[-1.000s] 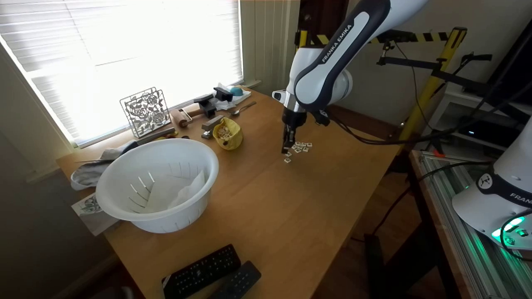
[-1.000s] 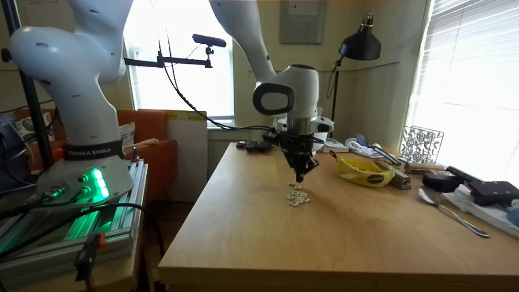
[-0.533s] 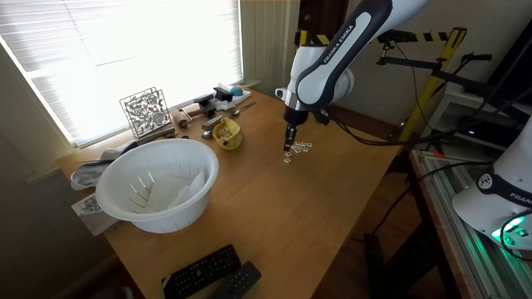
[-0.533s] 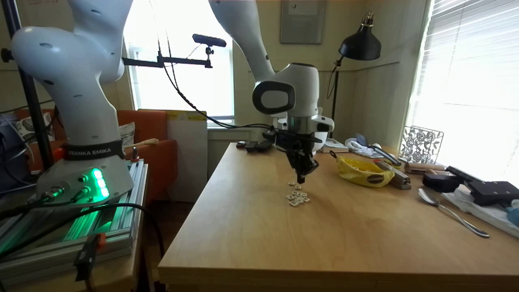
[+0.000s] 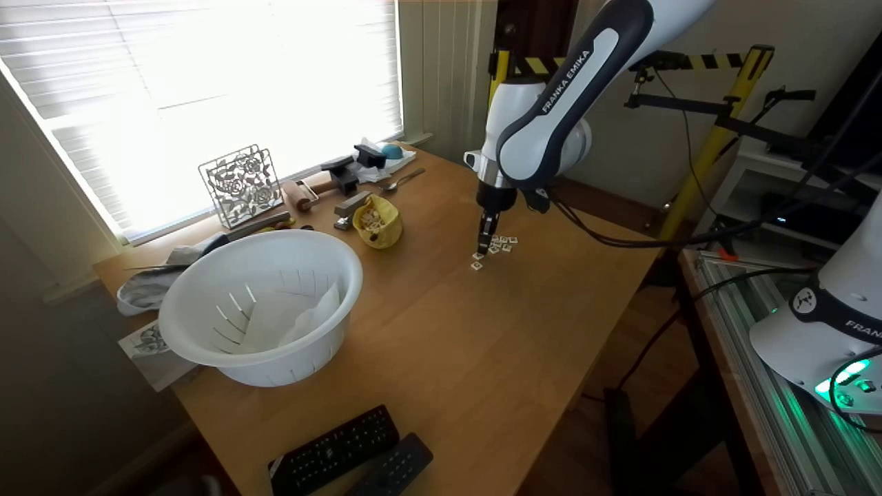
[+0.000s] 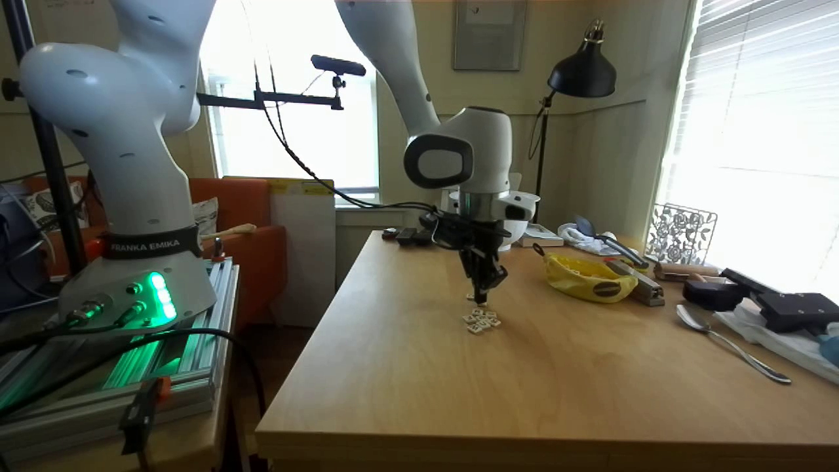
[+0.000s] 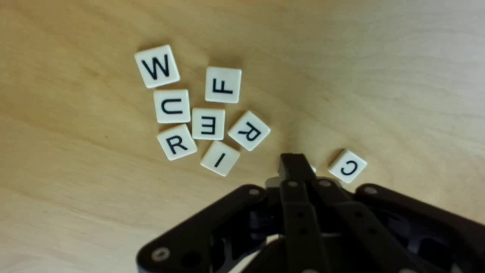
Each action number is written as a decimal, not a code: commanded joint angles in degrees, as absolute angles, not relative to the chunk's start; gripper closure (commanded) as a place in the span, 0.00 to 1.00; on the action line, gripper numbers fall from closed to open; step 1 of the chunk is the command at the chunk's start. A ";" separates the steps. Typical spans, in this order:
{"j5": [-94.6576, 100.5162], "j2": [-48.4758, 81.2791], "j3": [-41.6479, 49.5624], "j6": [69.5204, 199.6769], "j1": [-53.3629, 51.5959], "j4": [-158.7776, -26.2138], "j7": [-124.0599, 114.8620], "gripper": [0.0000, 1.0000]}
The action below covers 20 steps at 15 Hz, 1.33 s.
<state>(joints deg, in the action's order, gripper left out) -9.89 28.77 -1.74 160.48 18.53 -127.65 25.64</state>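
My gripper [image 7: 297, 167] is black and its fingers are together, pointing down just above the wooden table. A sliver of a white tile [image 7: 313, 169] shows behind the fingertips; the rest of it is hidden. Nothing is visibly held. A C tile [image 7: 347, 166] lies to the right of the fingertips in the wrist view. An R tile [image 7: 249, 131] and an I tile [image 7: 220, 158] lie to the left, beside E [image 7: 208, 124], U [image 7: 172, 106], F [image 7: 223, 85], W [image 7: 157, 66] and another R [image 7: 177, 142]. The gripper also shows in both exterior views [image 5: 484, 249] [image 6: 482, 300], next to the tiles.
A yellow banana-like pouch [image 5: 386, 227] holding tiles stands near the window side, also in an exterior view [image 6: 586, 282]. A large white bowl [image 5: 344, 265], remotes [image 5: 334, 448], a metal napkin holder [image 5: 244, 186] and a spoon [image 6: 734, 347] are on the table. Cables hang from the arm.
The gripper has shifted slightly sideways over the tiles and come lower, covering part of the tile group in an exterior view. The tiles have not visibly moved.
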 commanded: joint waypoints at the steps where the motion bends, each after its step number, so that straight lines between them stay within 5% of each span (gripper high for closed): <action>1: -8.83 29.24 -2.73 161.77 19.37 -128.26 25.00 1.00; 20: -4.33 32.40 -8.38 162.26 25.91 -126.25 50.95 1.00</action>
